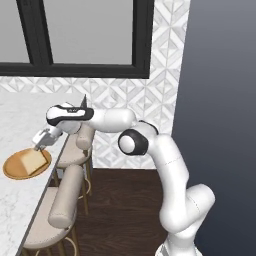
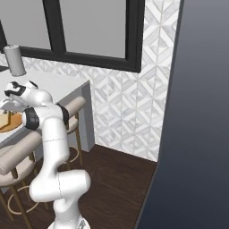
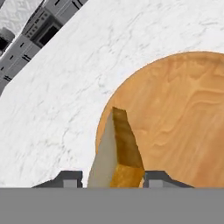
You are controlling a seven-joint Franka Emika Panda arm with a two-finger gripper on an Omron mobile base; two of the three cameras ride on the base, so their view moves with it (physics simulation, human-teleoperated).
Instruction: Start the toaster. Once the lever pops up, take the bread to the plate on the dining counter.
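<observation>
Reaching out over the dining counter [image 1: 20, 200], we have our pincer [image 1: 39, 146] hanging at the near rim of the plate [image 1: 11, 171], pointing down at it. In the hand view the pincer's [image 3: 113, 178] two dark fingertips [image 3: 65, 178] stand a little apart, one on each side of the bread [image 3: 117, 153], which rises edge-on between them with its tan crust facing us. Whether the tips press on the slice or have just let go of it we cannot tell; the gap between each tip and the bread is too slight to judge.

From the left base camera, the bread [image 1: 31, 161] lies on the wooden plate directly beneath the pincer, tilted, its upper corner right at the fingertips. The plate [image 3: 183, 122] spreads away ahead of the pincer and to one side of it, resting on the white marble top near the counter's edge.

Below and beside the pincer, under the counter's edge, stand two padded stools [image 1: 62, 200]. Beyond the arm, from the right base camera, a grey cylinder [image 2: 15, 60] stands upright on the counter by the window [image 1: 85, 35].
</observation>
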